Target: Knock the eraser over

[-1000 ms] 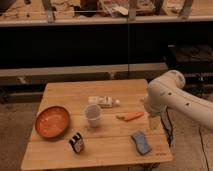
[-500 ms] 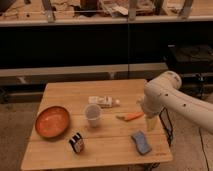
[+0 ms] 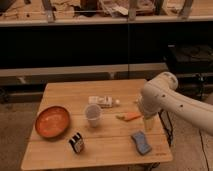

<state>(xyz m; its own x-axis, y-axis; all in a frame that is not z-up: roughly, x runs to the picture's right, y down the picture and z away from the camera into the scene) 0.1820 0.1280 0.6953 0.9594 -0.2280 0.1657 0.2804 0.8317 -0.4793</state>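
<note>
Not done: eraser point(image 3: 76, 143) upright at front left of table point(image 3: 60, 90). Well apart from gripper point(image 3: 148, 123) over right side by blue sponge point(image 3: 142, 142), open or closed impossible to tell. Left: reach across, tip.

**A lab or workshop bay**

I stand at a small wooden tabletop point(image 3: 110, 150), laid out like a test stand. Behind the tabletop runs a long dark rack point(image 3: 75, 50), topped by a shelf point(image 3: 90, 21) with metal brackets point(image 3: 48, 14) and cluttered gear. My pincer point(image 3: 148, 123) hangs over the tabletop's right side.
</note>
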